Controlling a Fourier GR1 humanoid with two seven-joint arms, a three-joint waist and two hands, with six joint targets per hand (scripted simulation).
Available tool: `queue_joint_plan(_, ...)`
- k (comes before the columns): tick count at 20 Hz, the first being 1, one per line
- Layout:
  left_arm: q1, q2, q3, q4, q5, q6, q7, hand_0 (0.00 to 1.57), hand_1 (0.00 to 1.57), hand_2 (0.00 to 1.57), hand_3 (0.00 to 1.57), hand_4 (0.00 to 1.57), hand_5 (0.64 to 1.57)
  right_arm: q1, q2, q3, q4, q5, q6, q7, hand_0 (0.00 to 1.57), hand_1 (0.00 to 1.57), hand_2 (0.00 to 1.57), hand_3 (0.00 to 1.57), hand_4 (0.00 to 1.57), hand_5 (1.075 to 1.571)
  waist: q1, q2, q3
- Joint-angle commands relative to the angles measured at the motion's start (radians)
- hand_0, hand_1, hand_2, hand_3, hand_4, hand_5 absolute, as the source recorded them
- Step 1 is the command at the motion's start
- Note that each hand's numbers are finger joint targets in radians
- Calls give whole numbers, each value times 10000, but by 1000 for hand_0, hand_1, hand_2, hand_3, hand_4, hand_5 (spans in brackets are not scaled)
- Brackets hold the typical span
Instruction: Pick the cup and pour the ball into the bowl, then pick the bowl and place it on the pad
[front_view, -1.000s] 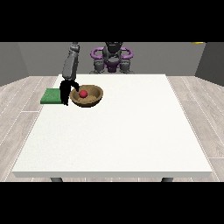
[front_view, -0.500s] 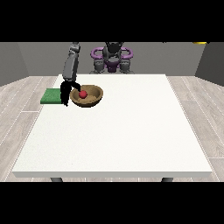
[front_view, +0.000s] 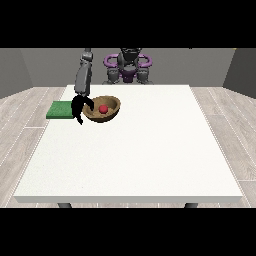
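Note:
A brown bowl (front_view: 111, 113) sits at the table's far left and looks slightly tilted, its left rim lower. A red ball (front_view: 103, 108) lies inside it. The black hand at the view's left (front_view: 78, 107) is at the bowl's left rim, with a finger curled over the rim into the bowl. The green pad (front_view: 60, 109) lies flat just left of the hand, at the table's left edge. No cup shows. The hand at the view's right is out of sight.
The white table (front_view: 135, 155) stretches wide towards the camera and to the right. The robot's torso (front_view: 128, 66) stands behind the far edge.
Hand and bowl have barely moved over the last second; the ball stays in the bowl.

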Motion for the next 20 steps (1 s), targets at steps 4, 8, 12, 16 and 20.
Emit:
queue_joint_plan(4,-123,121,89,-277,521,-180,364,0,0,0,0,1071,1523,1001,-658,275,924,822,-1422,802,1571,1571,1571,1566,903,1495,471,547,253)
queue_joint_plan(8,-86,202,291,-82,508,-183,9,0,0,0,0,1143,1520,999,-1168,495,449,978,-1668,1087,1571,1571,1571,1365,960,1536,355,562,230)
queue_joint_plan(12,348,86,327,466,382,-279,-208,0,0,0,0,1186,1526,841,-1957,798,-222,1149,-2144,2320,1571,1571,1571,1248,1012,1546,90,-199,185)
queue_joint_plan(16,870,396,635,1136,319,-516,-366,0,0,0,0,1197,1534,772,-2745,1124,-582,1147,-1695,3615,1571,1571,1571,1042,1026,1556,-340,-739,195)
queue_joint_plan(20,1030,732,810,1730,29,-267,-425,0,0,0,0,1204,1537,430,-3532,1571,-837,1403,-1017,4969,1571,1571,1571,865,1061,1556,-1139,-1214,238)
